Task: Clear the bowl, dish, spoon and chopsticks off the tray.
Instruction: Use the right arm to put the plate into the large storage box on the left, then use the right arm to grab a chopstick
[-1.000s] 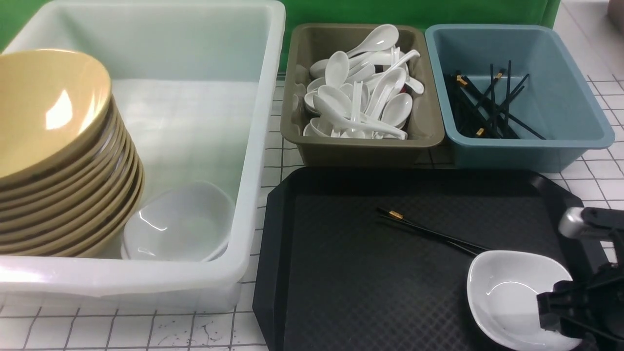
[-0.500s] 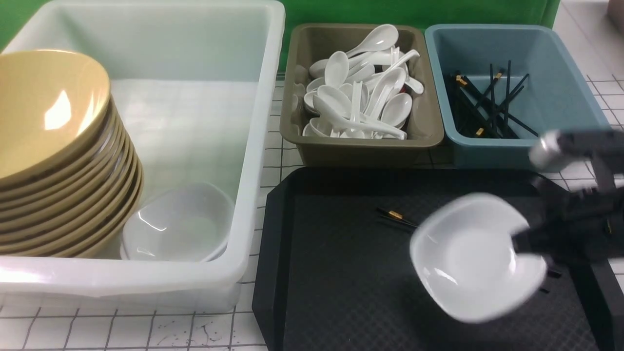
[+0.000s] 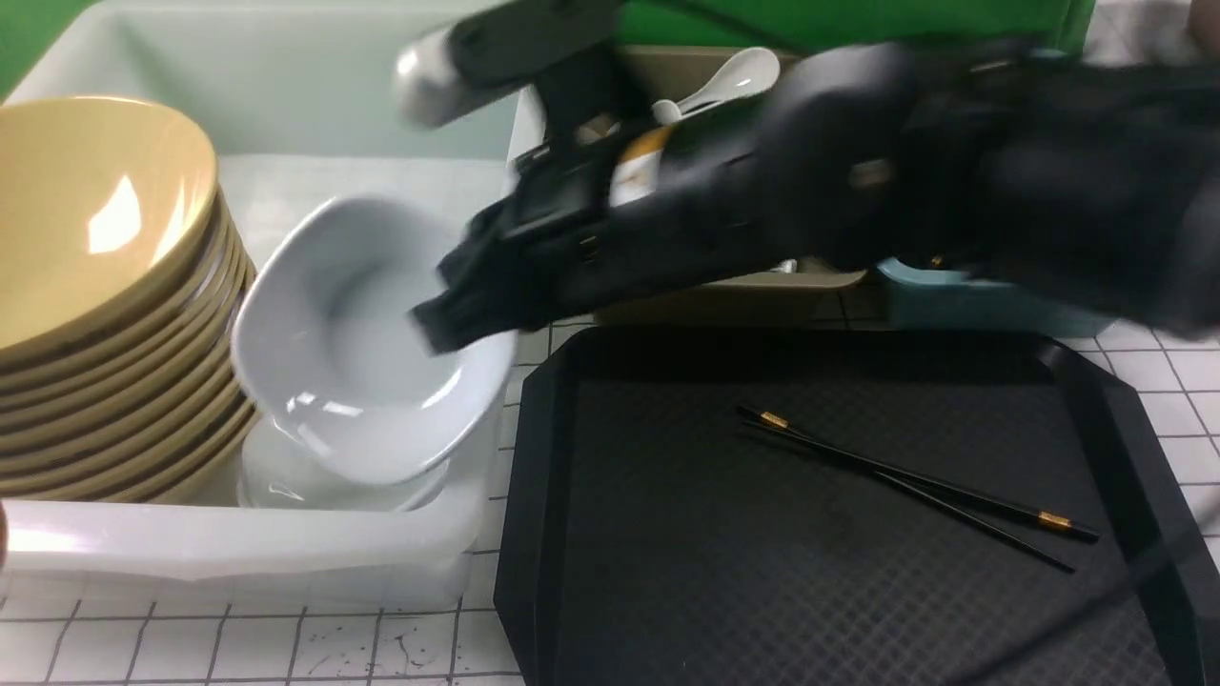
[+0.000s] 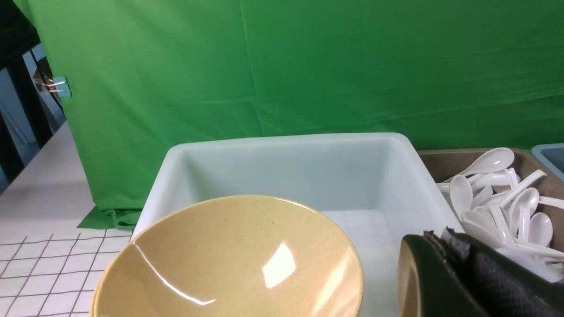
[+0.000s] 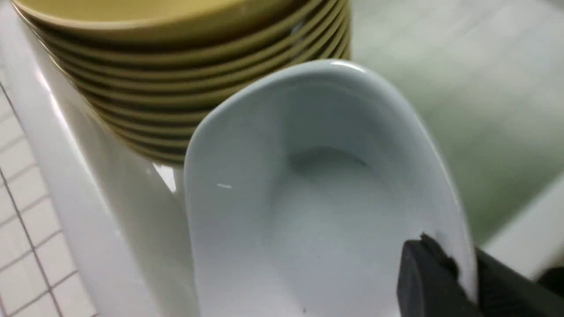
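Observation:
My right gripper (image 3: 457,305) reaches left across the white tub (image 3: 238,548) and is shut on the rim of the white dish (image 3: 353,353). The dish hangs tilted just above other white dishes (image 3: 315,486) in the tub's near corner. The right wrist view shows the gripper (image 5: 458,259) pinching the dish (image 5: 308,211) next to the yellow bowls (image 5: 176,44). The black chopsticks (image 3: 915,481) lie on the black tray (image 3: 667,572). No bowl or spoon shows on the tray. My left gripper (image 4: 436,235) is shut and empty on the near side of the tub.
A tall stack of yellow bowls (image 3: 95,219) fills the tub's left side. My right arm hides most of the olive bin of white spoons (image 3: 734,76) and the blue bin (image 3: 953,295). The spoons (image 4: 498,193) also show in the left wrist view.
My right gripper has lifted the white dish off the tray's near right corner and carried it left over the tub. This has uncovered the full length of the chopsticks.

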Robot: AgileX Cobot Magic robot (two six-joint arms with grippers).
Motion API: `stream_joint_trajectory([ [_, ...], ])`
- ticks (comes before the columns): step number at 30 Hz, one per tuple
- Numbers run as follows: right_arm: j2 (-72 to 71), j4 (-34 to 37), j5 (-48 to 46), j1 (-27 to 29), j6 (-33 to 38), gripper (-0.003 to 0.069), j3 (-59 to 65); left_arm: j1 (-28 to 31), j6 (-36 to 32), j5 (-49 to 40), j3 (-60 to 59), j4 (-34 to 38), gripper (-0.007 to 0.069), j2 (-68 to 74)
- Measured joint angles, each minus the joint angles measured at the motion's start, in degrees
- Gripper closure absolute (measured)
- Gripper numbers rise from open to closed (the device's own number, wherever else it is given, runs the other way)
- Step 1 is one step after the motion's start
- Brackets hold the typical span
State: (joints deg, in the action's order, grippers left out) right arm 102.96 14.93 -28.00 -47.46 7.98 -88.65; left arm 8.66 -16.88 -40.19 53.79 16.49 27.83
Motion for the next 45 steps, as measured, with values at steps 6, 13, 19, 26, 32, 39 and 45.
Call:
stream_joint_trajectory([
  [6, 9.15, -5.93, -2.14, -1.38, -9.21, 0.0554, -7.24, 0.00, 0.00, -0.42, 0.00, 0.22, 0.0636, 0.00],
  [13, 9.46, -7.23, -4.99, -1.27, -9.86, 0.0340, -8.60, -0.04, 0.00, -0.51, 0.00, 0.29, 0.0636, 0.00],
  [19, 3.09, -14.55, -17.52, -0.66, -3.26, 0.0197, -9.41, -0.11, 0.00, -0.98, -1.79, 1.54, 0.0636, -0.18],
  [26, -7.69, -26.80, -24.26, 10.71, -0.34, 0.0191, 5.60, -1.92, -1.07, -1.53, -11.76, 4.39, 0.0636, -2.76],
  [32, -6.33, -25.52, -18.25, 23.36, 5.85, 0.0191, 27.64, -5.35, -3.91, -0.39, -23.95, 4.55, 0.0636, -6.22],
  [39, -2.51, -24.93, -8.41, 27.93, 5.17, 0.0197, 29.29, -8.88, -4.29, 9.42, -30.01, 4.68, 0.0636, -6.93],
  [45, 0.61, -19.21, -9.05, 28.51, 4.56, 0.0231, 27.82, -9.28, -4.35, 10.82, -30.23, 5.00, 0.0636, -6.93],
])
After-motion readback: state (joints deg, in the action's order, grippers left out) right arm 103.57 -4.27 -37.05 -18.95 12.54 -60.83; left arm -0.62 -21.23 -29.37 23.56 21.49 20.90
